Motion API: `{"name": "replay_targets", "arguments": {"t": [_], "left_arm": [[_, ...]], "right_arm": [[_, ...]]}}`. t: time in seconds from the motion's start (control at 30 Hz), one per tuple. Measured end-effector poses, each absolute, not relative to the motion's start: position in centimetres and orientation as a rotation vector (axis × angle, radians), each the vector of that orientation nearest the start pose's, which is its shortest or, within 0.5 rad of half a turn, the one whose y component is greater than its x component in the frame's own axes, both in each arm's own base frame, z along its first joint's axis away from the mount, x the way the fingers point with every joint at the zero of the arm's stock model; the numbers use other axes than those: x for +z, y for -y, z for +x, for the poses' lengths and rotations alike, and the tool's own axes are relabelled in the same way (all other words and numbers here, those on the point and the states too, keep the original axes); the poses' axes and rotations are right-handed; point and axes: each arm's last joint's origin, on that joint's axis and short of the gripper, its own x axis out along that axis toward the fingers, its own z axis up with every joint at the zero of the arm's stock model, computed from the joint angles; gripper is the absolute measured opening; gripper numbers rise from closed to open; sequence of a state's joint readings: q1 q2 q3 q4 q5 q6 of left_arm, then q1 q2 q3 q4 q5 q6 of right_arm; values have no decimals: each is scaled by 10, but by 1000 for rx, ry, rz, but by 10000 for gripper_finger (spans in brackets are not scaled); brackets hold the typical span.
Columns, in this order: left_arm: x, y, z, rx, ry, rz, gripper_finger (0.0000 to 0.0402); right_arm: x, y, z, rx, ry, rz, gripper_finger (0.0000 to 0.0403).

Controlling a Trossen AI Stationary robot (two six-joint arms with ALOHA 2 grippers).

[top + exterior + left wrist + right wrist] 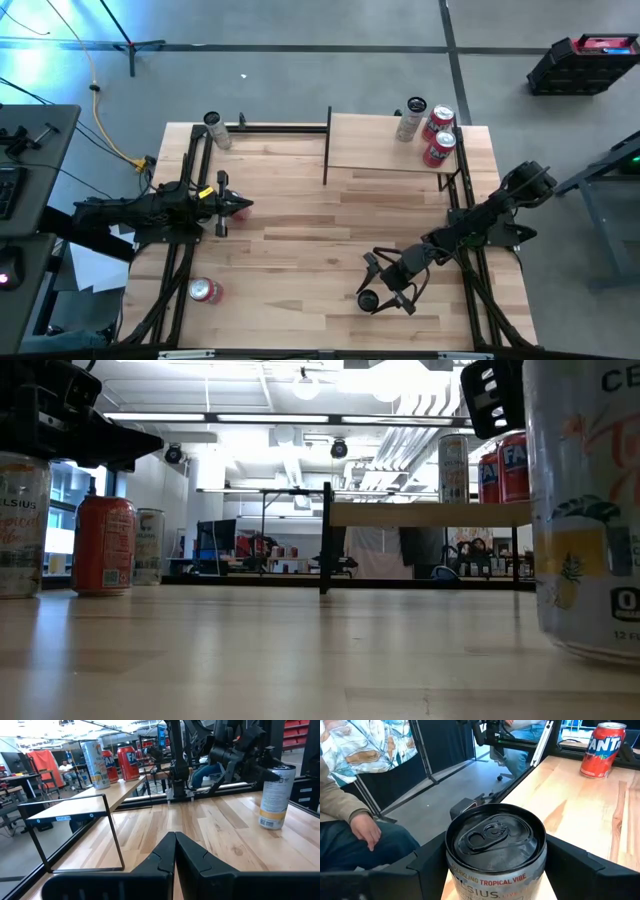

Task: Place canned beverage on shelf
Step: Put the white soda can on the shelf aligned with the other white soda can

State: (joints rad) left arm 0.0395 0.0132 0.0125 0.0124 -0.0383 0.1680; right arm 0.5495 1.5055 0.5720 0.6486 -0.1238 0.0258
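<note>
One planked table (300, 215) carried one raised shelf (385, 145) at its far right corner, and three cans (428, 130) stood on the shelf: one pale, two red. Four more cans stood on the table: a pale one (216, 130) at the far left corner, a red one (205, 291) at the near left, one under the left gripper, and a black-topped one (495, 852) near the front edge. The right gripper (383, 292) straddled that last can, jaws spread on either side. The left gripper (236, 207) waited at the table's left, jaws pressed together. One seated person's hand (366, 831) showed beyond the table.
</note>
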Motion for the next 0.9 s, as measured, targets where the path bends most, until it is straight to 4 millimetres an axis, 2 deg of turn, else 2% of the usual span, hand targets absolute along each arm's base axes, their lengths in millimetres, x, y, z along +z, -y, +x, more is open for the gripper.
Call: {"name": "replay_targets", "arguments": {"t": [0.23, 0.43, 0.57, 0.67, 0.8, 0.9], "left_arm": [[168, -5, 98, 79, 5, 168, 3], [168, -5, 98, 78, 5, 168, 3], [168, -5, 98, 78, 5, 168, 3], [168, -5, 98, 78, 5, 168, 3], [168, -5, 98, 79, 5, 168, 3], [168, -5, 98, 78, 5, 168, 3]], "right_arm": [[177, -155, 244, 667, -308, -40, 275], [182, -152, 240, 654, -365, -45, 322], [197, -152, 234, 645, -423, -50, 351], [213, -157, 228, 572, -459, -69, 357], [229, -172, 219, 469, -452, -103, 358], [229, -182, 213, 394, -438, -100, 358]]}}
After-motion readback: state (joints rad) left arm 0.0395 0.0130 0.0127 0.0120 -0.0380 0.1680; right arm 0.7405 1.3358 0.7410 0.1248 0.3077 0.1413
